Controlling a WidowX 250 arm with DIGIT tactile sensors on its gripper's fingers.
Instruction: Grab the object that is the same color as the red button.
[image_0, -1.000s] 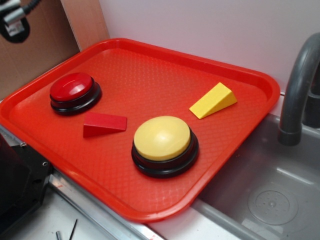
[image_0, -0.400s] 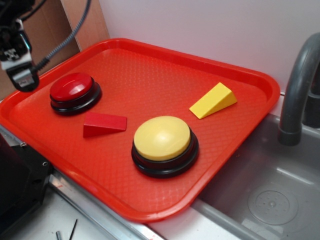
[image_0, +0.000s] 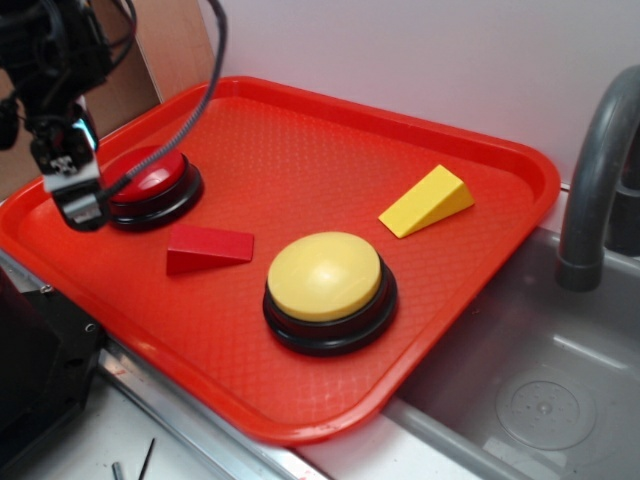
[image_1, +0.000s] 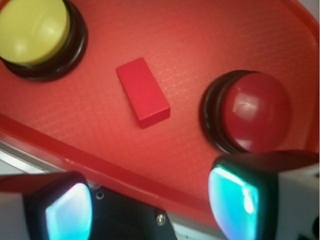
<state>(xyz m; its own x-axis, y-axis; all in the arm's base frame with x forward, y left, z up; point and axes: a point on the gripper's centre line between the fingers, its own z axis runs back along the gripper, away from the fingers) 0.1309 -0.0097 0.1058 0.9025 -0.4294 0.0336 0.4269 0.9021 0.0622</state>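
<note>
Your gripper (image_0: 78, 205) hangs empty, jaws spread wide, over the red tray (image_0: 300, 130) edge at nine o'clock. The red wedge (image_0: 207, 247) lies untouched between the red button (image_0: 150, 185) and yellow button (image_0: 328, 288), near centre.

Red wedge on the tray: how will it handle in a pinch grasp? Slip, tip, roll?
The red wedge looks like solid, smooth plastic, so probably stiff and light. Its flat base rests on the textured tray, so it is unlikely to roll or tip. The sloped top could squirt out of the open gripper; pinching the parallel long sides seems safer.
</note>
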